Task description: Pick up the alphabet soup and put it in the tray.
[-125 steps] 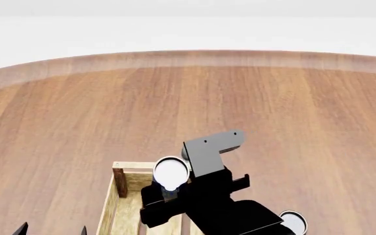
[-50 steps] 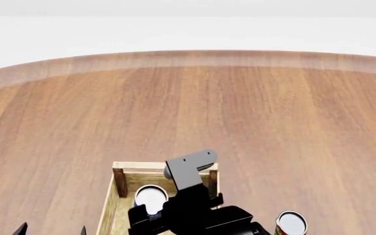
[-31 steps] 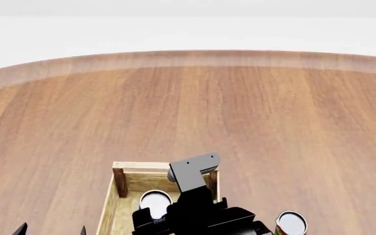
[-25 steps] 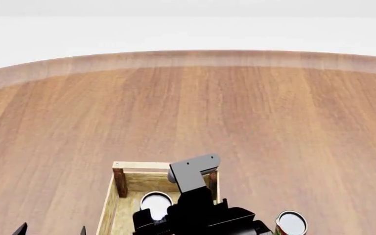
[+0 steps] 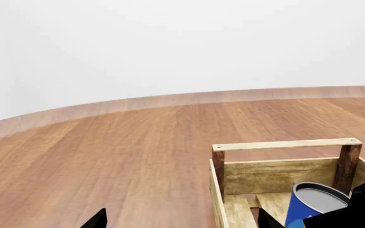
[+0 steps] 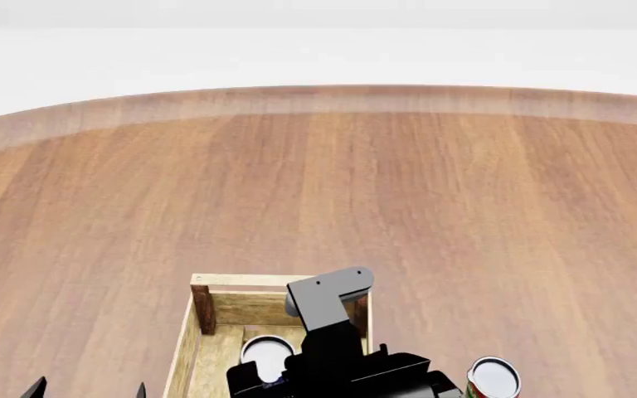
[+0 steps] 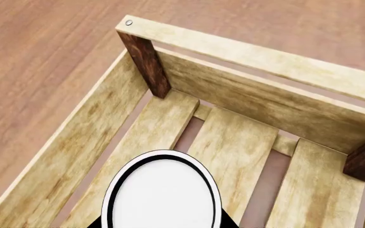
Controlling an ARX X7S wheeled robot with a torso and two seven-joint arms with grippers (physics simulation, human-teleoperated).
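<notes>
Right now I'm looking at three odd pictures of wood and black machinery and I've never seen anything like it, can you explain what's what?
These are simulator renders of a wheeled robot with two arms, working at a round wooden table. One picture comes from a camera on its head, looking down; the other two come from cameras near each gripper. The black shape low in the head view is the right arm, and its right gripper reaches into the tray, a light-wood slatted crate. It seems to grip the alphabet soup, a blue can with a whitish top, low inside the crate. Whether the can already rests on the slats I cannot tell. A second can stands on the table beside the crate. Only the tips of the left gripper show.
</notes>
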